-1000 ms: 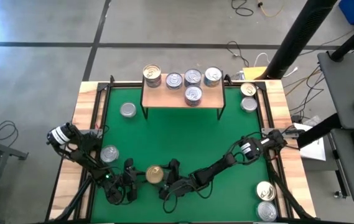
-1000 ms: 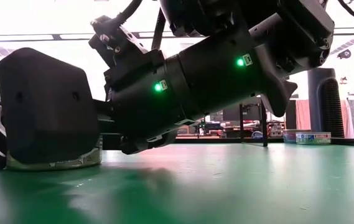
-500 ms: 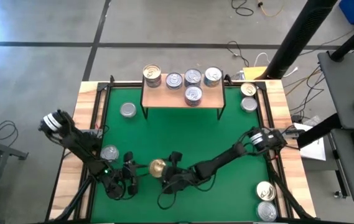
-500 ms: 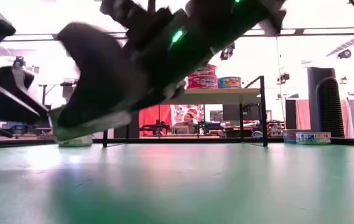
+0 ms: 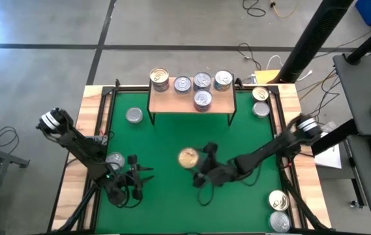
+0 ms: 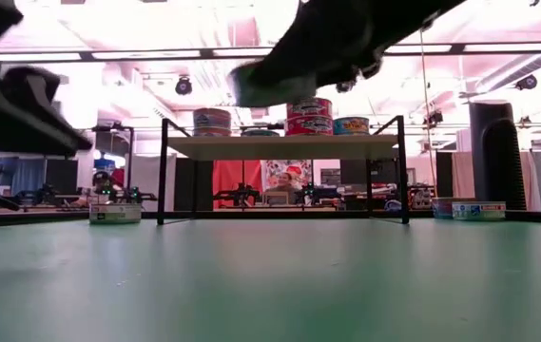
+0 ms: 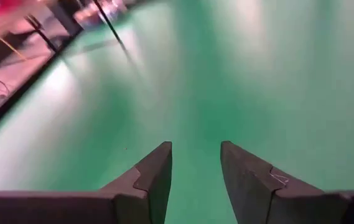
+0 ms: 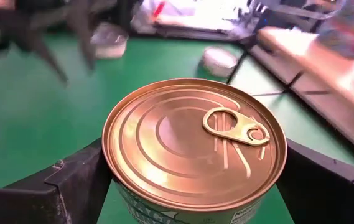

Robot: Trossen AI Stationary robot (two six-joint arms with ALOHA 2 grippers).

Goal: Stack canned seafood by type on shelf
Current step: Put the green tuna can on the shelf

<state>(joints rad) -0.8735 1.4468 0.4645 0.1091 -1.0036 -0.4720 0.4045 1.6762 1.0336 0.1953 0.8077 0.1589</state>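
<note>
High view: five tins (image 5: 202, 98) on shelf (image 5: 172, 103)

both arms are dark, jointed and slender. each ends in a gripper with two wedge-shaped black fingers (image 7: 153, 180). pale round caps mark their far joints.

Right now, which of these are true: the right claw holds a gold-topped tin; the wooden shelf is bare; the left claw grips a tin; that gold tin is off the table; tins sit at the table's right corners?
1. The right gripper holds a round gold-topped metal tin. True.
2. The small light-wood shelf on black legs is bare. False: five tins stand on it.
3. The left gripper grips a tin. False: nothing lies between its fingers.
4. The gold tin is lifted off the green table. True.
5. Silver-topped tins sit near the right corners. True.
</note>
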